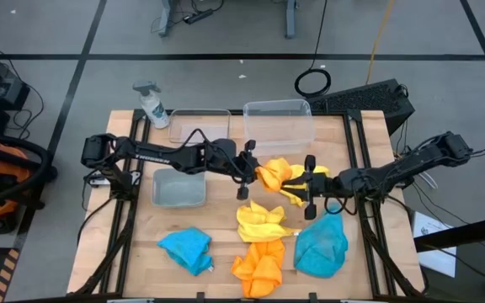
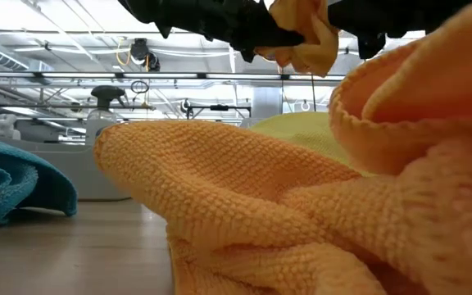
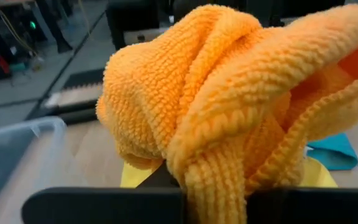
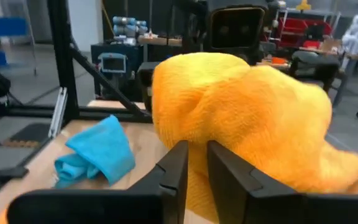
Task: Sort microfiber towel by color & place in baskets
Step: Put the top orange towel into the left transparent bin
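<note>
Fuzzy, bunched orange towel (image 1: pixel 278 175) between both grippers

Premises present as a robotics lab or industrial workshop: grey concrete floor marked with black tape lines (image 1: pixel 74 80) at upper left, a black-framed wooden workbench (image 1: pixel 226 244), loose black cables (image 1: pixel 313 82), overhead steel ceiling trusses (image 2: pixel 47 37).

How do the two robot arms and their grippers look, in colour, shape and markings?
Both arms are black, slim and jointed. The left arm carries pale lettering along its link; the right arm shows none that can be read. The left gripper and the right gripper each have two flat black fingers.
</note>
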